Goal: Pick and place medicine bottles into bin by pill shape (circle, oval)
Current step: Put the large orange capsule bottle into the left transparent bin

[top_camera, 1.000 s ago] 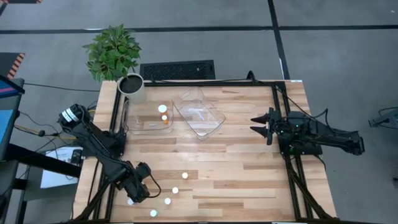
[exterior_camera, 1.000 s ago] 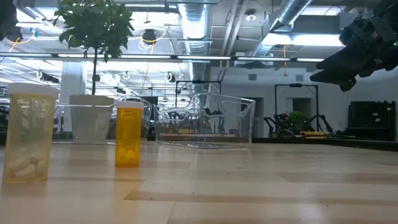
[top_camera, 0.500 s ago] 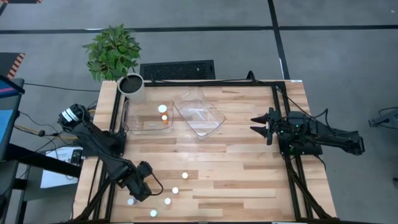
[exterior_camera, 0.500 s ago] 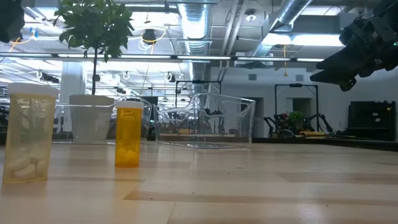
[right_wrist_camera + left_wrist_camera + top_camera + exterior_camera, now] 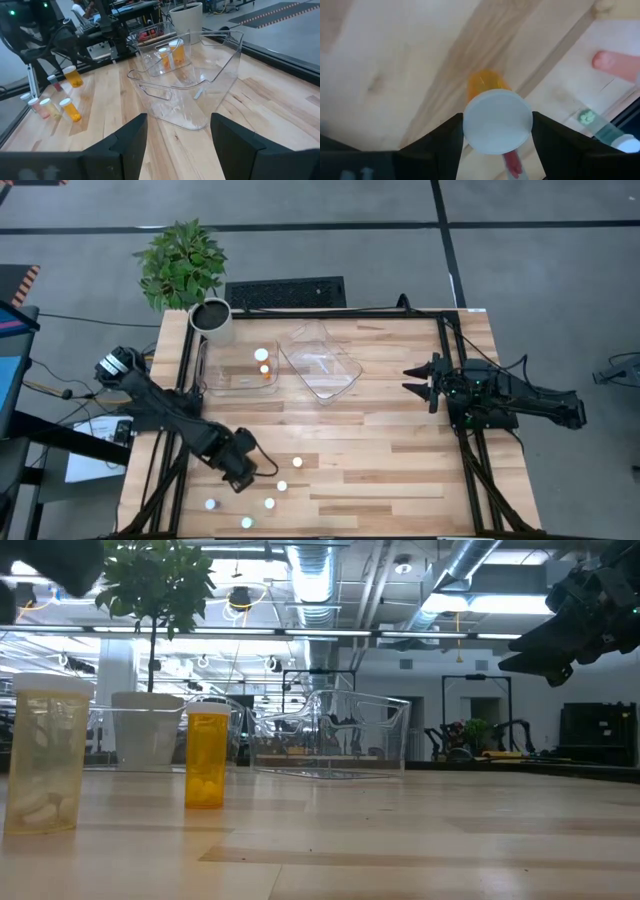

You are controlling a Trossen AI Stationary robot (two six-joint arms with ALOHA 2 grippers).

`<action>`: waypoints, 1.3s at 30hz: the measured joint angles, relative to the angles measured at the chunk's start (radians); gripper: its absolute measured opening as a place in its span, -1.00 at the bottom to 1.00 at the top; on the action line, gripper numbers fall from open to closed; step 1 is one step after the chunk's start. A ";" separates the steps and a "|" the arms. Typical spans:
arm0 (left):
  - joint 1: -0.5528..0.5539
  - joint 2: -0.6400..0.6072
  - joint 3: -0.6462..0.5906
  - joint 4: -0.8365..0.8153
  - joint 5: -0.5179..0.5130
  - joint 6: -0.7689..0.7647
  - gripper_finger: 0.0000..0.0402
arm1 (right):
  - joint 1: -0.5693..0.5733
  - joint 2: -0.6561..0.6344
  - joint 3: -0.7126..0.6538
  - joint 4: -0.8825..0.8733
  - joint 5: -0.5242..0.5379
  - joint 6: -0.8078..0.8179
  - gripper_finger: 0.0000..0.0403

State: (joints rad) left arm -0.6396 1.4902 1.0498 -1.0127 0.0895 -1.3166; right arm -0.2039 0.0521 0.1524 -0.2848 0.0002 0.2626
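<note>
Bottle (image 5: 496, 122) sits clamped between the left gripper's (image 5: 238, 470) fingers, above the table's (image 5: 400, 470) near-left; right gripper (image 5: 418, 379) waits spread wide.

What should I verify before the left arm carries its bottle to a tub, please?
1. The bottle is gripped between the left gripper fingers: ok.
2. Pill shape in that bottle is known: cannot tell.
3. Room in the tub holding two bottles: ok.
4. Room in the second tub, which is empty: ok.
5. The right gripper is open, clear of both tubs: ok.
</note>
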 joint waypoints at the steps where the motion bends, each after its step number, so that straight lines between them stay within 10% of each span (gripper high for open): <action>1: 0.014 0.000 0.015 -0.022 0.000 0.023 0.04 | 0.000 0.000 0.000 0.000 0.000 0.000 0.12; 23: 0.496 0.000 0.357 -0.524 -0.318 0.389 0.04 | 0.000 0.000 0.000 -0.026 0.000 0.000 0.12; 39: 0.907 0.000 0.376 -0.489 -0.409 0.686 0.04 | 0.000 0.000 0.000 -0.026 0.000 0.000 0.12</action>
State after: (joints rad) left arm 0.2677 1.4897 1.4259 -1.5020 -0.3195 -0.6301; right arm -0.2039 0.0525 0.1524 -0.3103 0.0002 0.2626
